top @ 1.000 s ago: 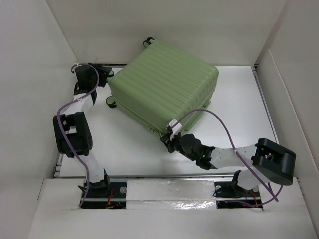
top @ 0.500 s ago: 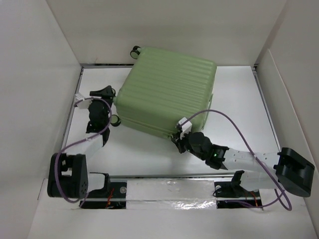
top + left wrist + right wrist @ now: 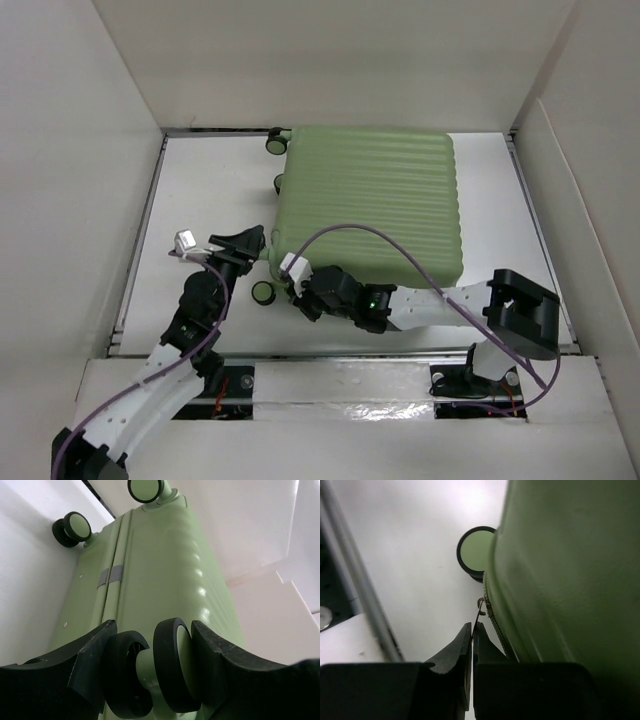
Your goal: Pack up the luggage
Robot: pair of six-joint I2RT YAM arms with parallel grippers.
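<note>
– Jaws on the left: what do we see there?
– We see the left jaws standing apart around a twin wheel (image 3: 172,665) at a corner of the luggage (image 3: 370,200). One black finger (image 3: 92,660) lies against one disc, and the other finger (image 3: 225,665) is just beside the second disc. Whether they press on it we cannot tell.
– And the right jaws?
– Closed together, fingertip (image 3: 462,645) to fingertip. Their tips sit at the lower end of the metal zipper pull (image 3: 481,611), which hangs from the zipper (image 3: 495,625) along the near edge of the shell. We cannot tell whether the pull is pinched between them or only touched.
– Where do we place the luggage itself?
– Flat on the white tabletop (image 3: 200,190), closed, with its ribbed green shell up. It lies toward the far middle, its wheeled end to the left. From above we count two wheels at the far left corner and one near wheel (image 3: 265,292) toward the front, close to the right jaws. White walls (image 3: 80,150) stand around the tabletop.
</note>
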